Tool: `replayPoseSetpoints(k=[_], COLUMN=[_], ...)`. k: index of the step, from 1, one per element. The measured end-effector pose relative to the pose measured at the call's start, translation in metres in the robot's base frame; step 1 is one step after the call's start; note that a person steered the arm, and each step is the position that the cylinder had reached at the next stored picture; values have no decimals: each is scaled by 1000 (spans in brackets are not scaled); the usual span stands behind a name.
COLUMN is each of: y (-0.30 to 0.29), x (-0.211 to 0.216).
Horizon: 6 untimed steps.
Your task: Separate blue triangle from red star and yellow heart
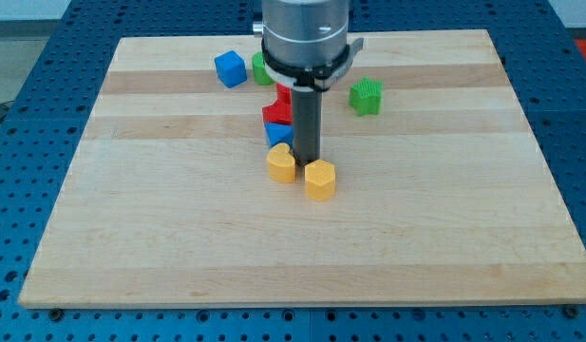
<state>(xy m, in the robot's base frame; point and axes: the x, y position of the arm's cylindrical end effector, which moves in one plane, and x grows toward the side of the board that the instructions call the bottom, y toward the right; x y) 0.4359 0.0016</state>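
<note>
The blue triangle [277, 133] lies near the board's middle, partly hidden by my rod. It touches the yellow heart [281, 163] below it and a red block [276, 114] above it. Another red block [284, 95], which may be the red star, shows just above, mostly hidden by the arm. A yellow hexagon block [319, 180] sits to the right of the heart. My tip [305, 160] rests on the board just right of the blue triangle, between the heart and the yellow hexagon.
A blue cube [230, 68] sits at the view's upper left. A green block [261, 68] lies next to it, partly behind the arm. A green star-like block [366, 96] lies to the right. The wooden board [131, 237] rests on a blue perforated table.
</note>
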Motion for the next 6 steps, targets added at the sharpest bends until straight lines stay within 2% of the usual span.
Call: replayPoseSetpoints(k=[1,2,4,5,6], y=[18,15,-74,-136,-139], x=[-31,-31,-5,28,29])
